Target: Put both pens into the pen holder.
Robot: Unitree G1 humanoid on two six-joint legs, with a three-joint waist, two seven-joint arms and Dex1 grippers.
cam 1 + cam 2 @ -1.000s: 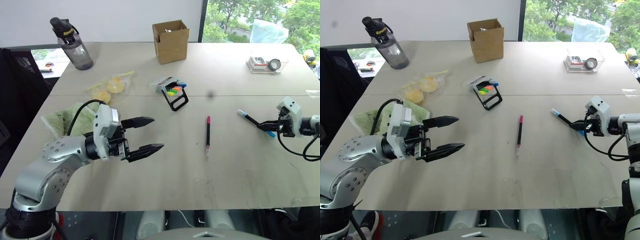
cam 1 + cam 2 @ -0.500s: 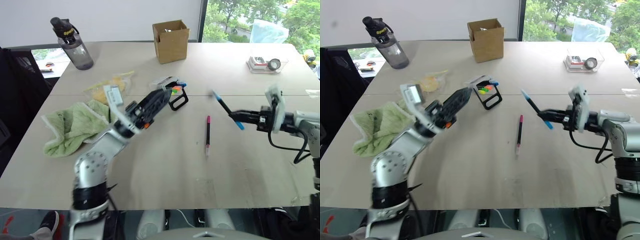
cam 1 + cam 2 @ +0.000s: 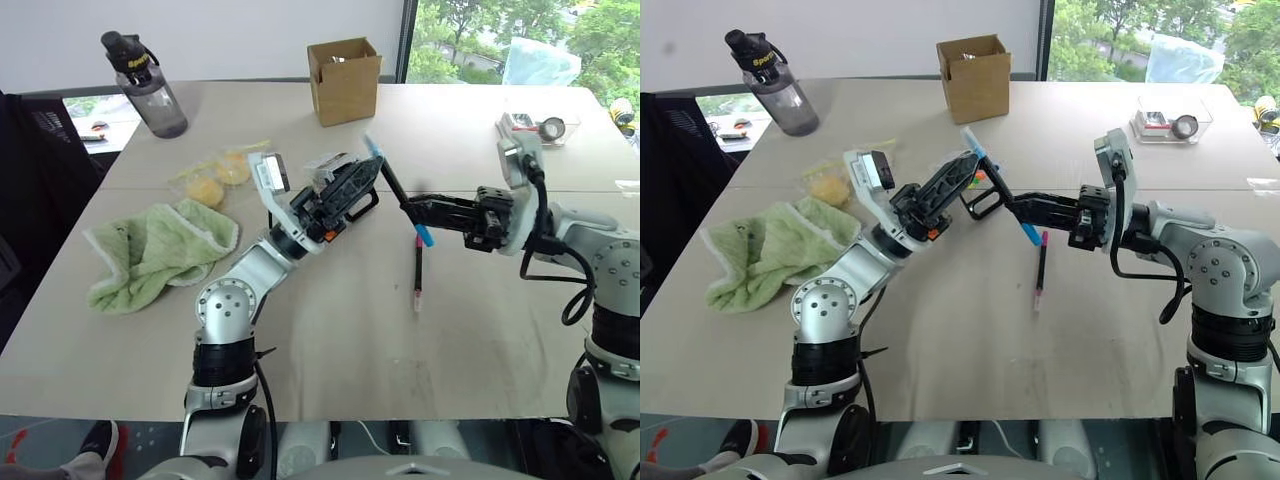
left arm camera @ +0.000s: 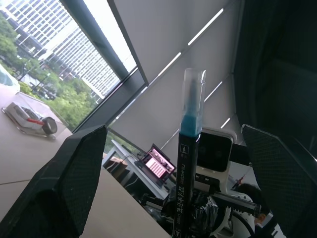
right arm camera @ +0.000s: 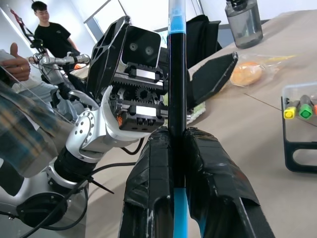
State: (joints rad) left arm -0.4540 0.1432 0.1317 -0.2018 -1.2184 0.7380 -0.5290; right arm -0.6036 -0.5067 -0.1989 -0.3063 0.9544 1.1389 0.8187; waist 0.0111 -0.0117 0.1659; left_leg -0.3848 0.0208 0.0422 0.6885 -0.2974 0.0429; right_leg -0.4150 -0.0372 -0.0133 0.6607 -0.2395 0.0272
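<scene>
My right gripper (image 3: 412, 208) is shut on the light-blue-ended pen (image 3: 392, 186), holding it slanted above the table's middle. My left gripper (image 3: 370, 172) is open, and its fingers (image 4: 74, 173) stand wide on either side of that pen (image 4: 190, 148) without touching it. The pink-capped pen (image 3: 417, 268) lies on the table below the right gripper. The pen holder (image 3: 985, 203), clear with a black loop frame (image 5: 287, 139) and coloured marker tips, stands just behind the left gripper, which partly hides it.
A brown cardboard box (image 3: 343, 80) stands at the back, a dark water bottle (image 3: 145, 85) at the far left, and a clear tray (image 3: 530, 125) at the far right. A green cloth (image 3: 160, 250) and a bag of yellow items (image 3: 220, 175) lie left. People (image 5: 49, 34) stand to my left.
My right gripper has carried the blue-ended pen left across the table. My left arm has swung up and forward, so its open fingers now flank the pen.
</scene>
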